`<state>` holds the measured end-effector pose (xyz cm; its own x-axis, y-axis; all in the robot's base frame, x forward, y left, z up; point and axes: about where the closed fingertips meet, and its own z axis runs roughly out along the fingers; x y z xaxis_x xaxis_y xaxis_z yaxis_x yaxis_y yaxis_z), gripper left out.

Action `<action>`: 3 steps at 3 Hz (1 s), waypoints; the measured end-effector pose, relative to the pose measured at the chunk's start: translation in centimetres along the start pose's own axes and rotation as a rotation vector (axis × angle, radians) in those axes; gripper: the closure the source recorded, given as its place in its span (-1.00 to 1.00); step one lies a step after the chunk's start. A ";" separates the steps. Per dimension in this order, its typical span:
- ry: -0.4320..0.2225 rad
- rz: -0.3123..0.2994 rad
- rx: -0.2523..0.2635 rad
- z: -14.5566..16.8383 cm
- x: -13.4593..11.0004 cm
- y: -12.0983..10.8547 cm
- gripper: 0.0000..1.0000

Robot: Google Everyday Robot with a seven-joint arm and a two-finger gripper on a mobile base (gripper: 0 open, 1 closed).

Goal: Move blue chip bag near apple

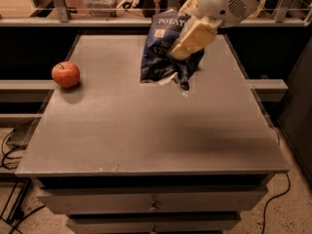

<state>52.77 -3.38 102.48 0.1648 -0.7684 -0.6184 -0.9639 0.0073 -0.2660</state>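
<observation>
The blue chip bag [163, 52] hangs in the air above the back middle of the grey table [146, 130], crumpled, with white lettering showing. My gripper [187, 40] is shut on the bag's right side, its cream fingers [192, 37] pinching the foil. The white arm comes in from the top right. The red apple [66, 74] sits on the table near the left edge, well to the left of the bag.
A shelf with clutter runs behind the table. Drawers [153, 201] are below the tabletop's front edge. Cables lie on the floor at the lower left and right. The green bag is hidden behind the lifted blue bag.
</observation>
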 end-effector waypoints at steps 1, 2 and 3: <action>0.001 0.001 -0.002 0.1 0.1 0.1 1.00; -0.036 0.012 0.008 1.6 -0.3 -0.4 1.00; -0.126 -0.011 0.000 4.7 -2.6 -2.2 1.00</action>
<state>55.43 1.60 101.14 0.2000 -0.6822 -0.7033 -0.9620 -0.0004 -0.2732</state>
